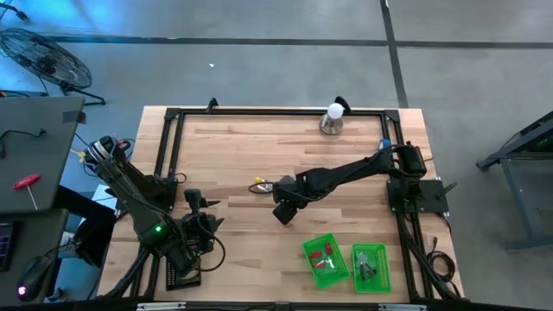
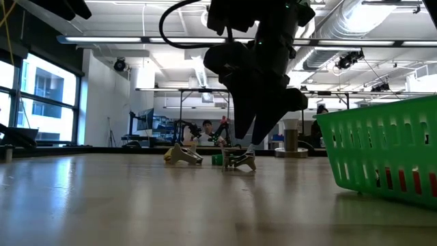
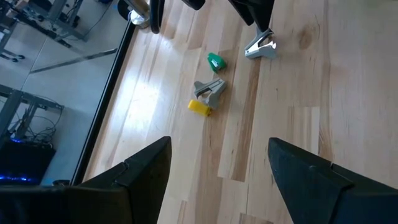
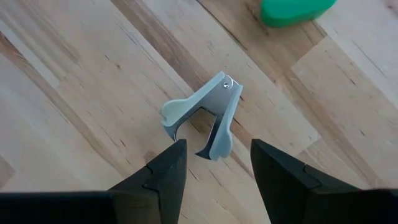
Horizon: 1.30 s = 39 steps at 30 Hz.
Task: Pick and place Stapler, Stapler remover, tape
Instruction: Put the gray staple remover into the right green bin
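With red items already in one green basket (image 1: 327, 259) (contents unclear), the right gripper (image 4: 213, 163) hangs part-open over a staple remover (image 4: 205, 121) lying on the bench (image 1: 242, 164), not yet gripped.

No readable text, label or number anywhere.

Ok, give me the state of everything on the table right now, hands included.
Right hand: open, hovering just above a staple remover.
Staple remover: lying free on the table, not gripped.
Second staple remover: on the table, untouched.
Left hand: open, empty, parked at the left side.
Green baskets: each already holds items.
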Available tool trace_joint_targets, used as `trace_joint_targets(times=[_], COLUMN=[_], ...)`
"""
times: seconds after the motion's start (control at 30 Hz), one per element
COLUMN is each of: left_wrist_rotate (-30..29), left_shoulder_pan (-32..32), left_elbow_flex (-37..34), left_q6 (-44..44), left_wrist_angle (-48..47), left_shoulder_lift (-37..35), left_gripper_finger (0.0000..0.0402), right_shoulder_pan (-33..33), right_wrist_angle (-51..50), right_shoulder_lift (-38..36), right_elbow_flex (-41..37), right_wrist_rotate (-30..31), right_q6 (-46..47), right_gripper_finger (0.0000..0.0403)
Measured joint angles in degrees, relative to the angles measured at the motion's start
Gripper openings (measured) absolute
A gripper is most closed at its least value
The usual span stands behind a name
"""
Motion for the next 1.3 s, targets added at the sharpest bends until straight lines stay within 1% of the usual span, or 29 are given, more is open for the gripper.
trace_joint_targets(times=[0.6,1.3], left_wrist_rotate=[-0.02,0.25], left_shoulder_pan=[0.0,0.0], left_elbow_flex=[0.0,0.0], left_q6=[-0.39,-0.48], left_wrist_angle=[0.15,0.13], left_shoulder_lift=[-0.02,-0.02], left_gripper_finger=[0.0259,0.0259], right_shoulder_pan=[0.73,0.73], right_wrist_angle=[0.14,0.14], right_shoulder_lift=[0.92,2.71], right_elbow_flex=[0.02,0.0], right_wrist_rotate=[0.76,-0.41], right_q6=[-1.23,-2.77], right_gripper_finger=[0.0169,0.0169])
